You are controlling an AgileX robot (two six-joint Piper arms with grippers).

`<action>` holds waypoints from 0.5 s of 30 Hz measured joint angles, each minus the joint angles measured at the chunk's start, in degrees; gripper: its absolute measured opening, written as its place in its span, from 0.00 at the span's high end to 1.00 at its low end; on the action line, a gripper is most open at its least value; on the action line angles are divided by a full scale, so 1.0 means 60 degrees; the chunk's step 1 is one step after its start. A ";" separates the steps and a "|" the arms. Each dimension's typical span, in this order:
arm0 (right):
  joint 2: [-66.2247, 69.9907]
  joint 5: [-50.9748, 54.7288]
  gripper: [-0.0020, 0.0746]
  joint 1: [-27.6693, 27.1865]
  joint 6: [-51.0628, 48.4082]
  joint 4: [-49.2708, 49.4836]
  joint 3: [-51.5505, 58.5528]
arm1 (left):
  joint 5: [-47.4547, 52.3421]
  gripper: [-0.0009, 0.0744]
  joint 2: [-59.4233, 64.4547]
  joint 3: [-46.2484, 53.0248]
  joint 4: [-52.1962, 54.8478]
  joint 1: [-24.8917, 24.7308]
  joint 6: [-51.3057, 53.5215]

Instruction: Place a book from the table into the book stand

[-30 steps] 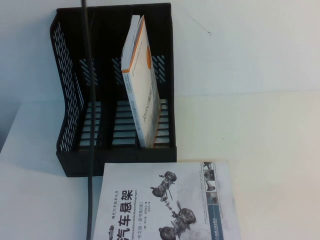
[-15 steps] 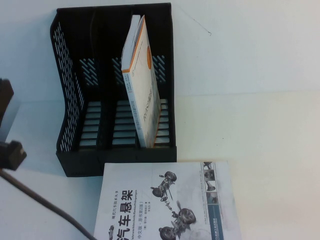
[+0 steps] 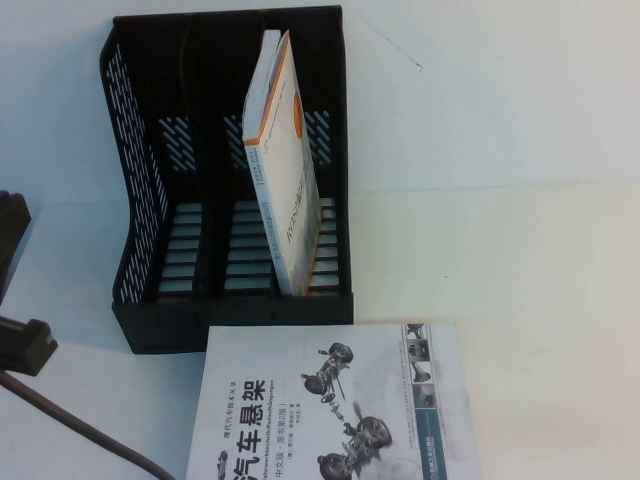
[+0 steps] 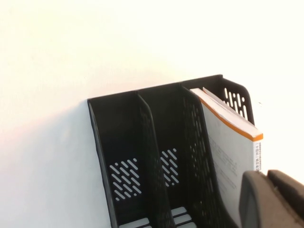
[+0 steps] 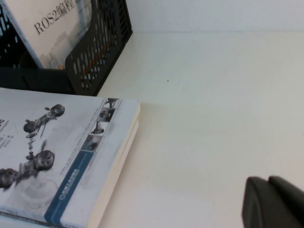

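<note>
The book (image 3: 285, 170), white-grey with orange strips, stands on edge in the right compartment of the black book stand (image 3: 135, 230), leaning slightly left. The left wrist view shows it (image 4: 228, 152) in the stand (image 4: 123, 142), whose other two compartments are empty. My left gripper (image 4: 267, 176) is shut and empty, held back from the stand's front and level with the book. In the high view only a piece of the left arm (image 3: 18, 340) shows, at the left edge. My right gripper (image 5: 267, 180) hovers shut and empty over bare table (image 5: 204, 95), right of the stand (image 5: 99, 52).
A second book (image 3: 330, 410), with car suspension parts on its cover, lies flat just in front of the stand; it shows again in the right wrist view (image 5: 57, 156). A dark cable (image 3: 80, 430) trails from the left arm. White table (image 3: 520, 280) stretches right.
The left arm's cable, which crossed in front of the stand a second ago, has swung away to the left edge. The book in the stand has not moved.
</note>
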 joint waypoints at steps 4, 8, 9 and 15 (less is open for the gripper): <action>0.0000 0.0000 0.97 0.0000 0.0000 0.0000 0.0000 | 0.0000 0.99 0.0000 0.0000 0.0000 0.0000 0.0000; 0.0000 0.0000 0.97 0.0000 0.0000 0.0017 0.0000 | 0.0000 0.99 0.0000 0.0000 -0.0022 0.0000 0.0007; 0.0000 0.0000 0.97 0.0000 0.0000 0.0017 0.0000 | 0.0000 0.99 0.0000 0.0000 -0.0022 0.0000 0.0007; 0.0000 0.0000 0.97 0.0000 0.0000 0.0017 0.0000 | 0.0100 0.99 -0.0325 0.0086 -0.0022 0.0059 0.0044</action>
